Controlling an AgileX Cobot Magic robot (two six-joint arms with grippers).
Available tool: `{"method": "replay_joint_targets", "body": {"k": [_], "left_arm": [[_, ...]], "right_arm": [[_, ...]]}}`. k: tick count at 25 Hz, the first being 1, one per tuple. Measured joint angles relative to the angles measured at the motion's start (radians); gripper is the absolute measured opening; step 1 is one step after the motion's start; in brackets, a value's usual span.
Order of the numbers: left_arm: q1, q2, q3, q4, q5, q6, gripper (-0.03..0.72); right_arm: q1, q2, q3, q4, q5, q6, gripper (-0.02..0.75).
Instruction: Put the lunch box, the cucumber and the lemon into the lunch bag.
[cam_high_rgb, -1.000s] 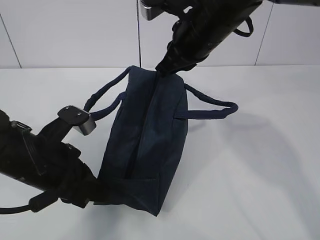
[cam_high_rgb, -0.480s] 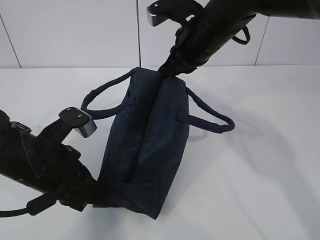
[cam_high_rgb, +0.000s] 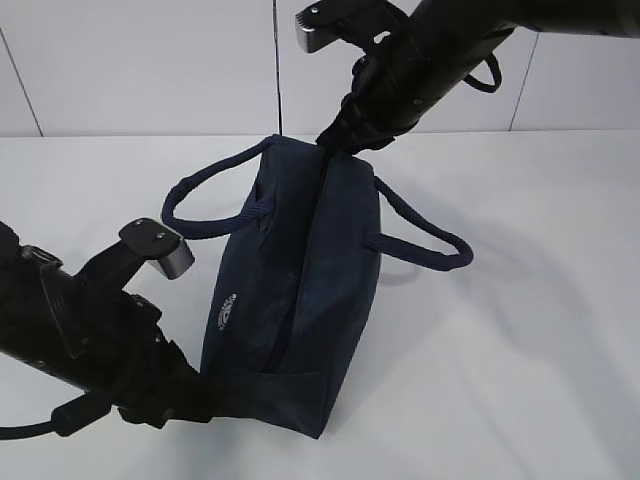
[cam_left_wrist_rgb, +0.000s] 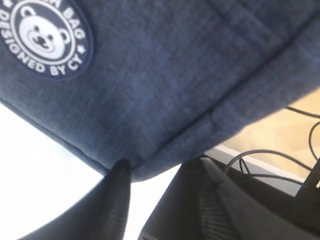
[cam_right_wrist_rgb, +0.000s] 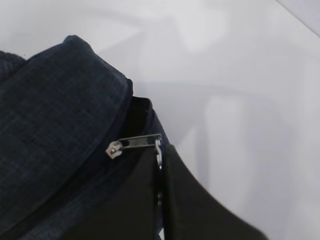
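Down at the near corner of the bag (cam_high_rgb: 290, 290), the left gripper (cam_left_wrist_rgb: 150, 200) has its fingers parted, fabric between them but loose. Farther back, the right gripper (cam_right_wrist_rgb: 161, 200) pinches the zipper pull (cam_right_wrist_rgb: 135, 144), fingers together.

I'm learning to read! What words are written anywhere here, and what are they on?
"DESIGNED BY CY": bottom arc of the round bear logo on the lunch bag.
"...BAG": end of the logo's top arc; the letters before it are cut off.
In the exterior view the logo is too small to read.
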Motion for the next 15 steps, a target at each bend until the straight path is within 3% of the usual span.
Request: {"method": "replay_joint_targets", "body": {"k": [4, 15], "left_arm": [[0.0, -0.005, 0.0, -0.002, 0.013, -0.007, 0.305], [0.075, -0.341, 0.0, 0.009, 0.052, -0.179, 0.325]], "right_arm": [[-0.002, 0.0, 0.0, 0.002, 0.006, 0.0, 0.0], [-0.002, 0.0, -0.002, 0.002, 0.022, 0.002, 0.0]]}}
